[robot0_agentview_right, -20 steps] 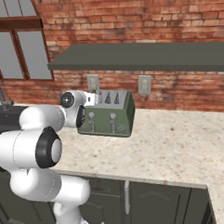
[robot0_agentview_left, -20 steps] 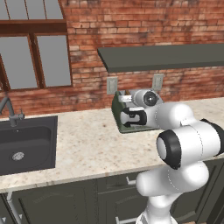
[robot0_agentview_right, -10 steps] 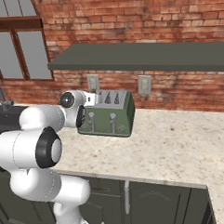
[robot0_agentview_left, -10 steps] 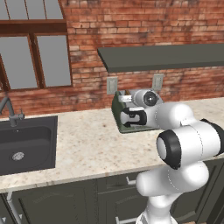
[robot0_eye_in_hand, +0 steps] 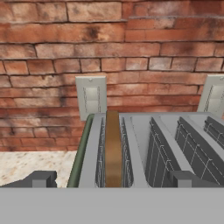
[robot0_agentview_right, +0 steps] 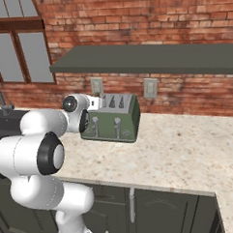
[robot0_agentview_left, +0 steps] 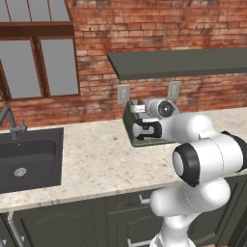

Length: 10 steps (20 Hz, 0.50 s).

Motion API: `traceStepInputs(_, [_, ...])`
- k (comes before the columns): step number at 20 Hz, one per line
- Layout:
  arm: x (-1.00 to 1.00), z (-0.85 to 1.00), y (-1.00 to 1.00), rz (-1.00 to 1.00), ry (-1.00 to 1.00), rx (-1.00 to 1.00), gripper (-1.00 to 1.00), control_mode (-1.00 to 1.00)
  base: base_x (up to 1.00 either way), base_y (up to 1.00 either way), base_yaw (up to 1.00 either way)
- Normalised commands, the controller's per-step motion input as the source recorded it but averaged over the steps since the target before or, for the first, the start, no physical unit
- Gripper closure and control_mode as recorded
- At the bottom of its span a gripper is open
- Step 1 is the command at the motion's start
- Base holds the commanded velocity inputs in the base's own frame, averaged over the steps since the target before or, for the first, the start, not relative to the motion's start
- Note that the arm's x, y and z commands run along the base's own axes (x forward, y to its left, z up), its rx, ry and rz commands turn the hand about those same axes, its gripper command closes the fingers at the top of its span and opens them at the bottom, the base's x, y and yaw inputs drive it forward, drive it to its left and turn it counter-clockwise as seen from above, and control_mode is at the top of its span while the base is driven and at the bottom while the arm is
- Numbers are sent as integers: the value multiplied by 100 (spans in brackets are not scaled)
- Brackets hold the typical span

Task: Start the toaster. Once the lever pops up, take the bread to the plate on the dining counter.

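The sage-green toaster (robot0_agentview_right: 114,121) stands on the stone worktop against the brick wall, partly hidden by my arm in the left base view (robot0_agentview_left: 130,124). The brown bread (robot0_eye_in_hand: 113,148) sits upright in the slot nearest the toaster's left end. My gripper (robot0_eye_in_hand: 113,179) hovers just above the toaster's top at that end, open, with its fingertips (robot0_eye_in_hand: 41,178) either side of the bread's slot and not touching the slice. In the right base view the gripper (robot0_agentview_right: 96,103) is at the toaster's upper left corner. The plate and the dining counter are out of view.
Two wall outlets (robot0_eye_in_hand: 91,97) sit on the brick wall behind the toaster. A dark shelf (robot0_agentview_right: 149,58) hangs above it. A dark sink (robot0_agentview_left: 26,157) with a tap lies to the left. Bare worktop (robot0_agentview_right: 188,148) stretches right of the toaster.
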Motion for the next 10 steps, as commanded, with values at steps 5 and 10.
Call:
traceStepInputs(5, [0, 0, 0, 0, 0, 0, -100, -100, 0, 0, 0])
traceStepInputs(10, [0, 0, 0, 0, 0, 0, -100, -100, 0, 0, 0])
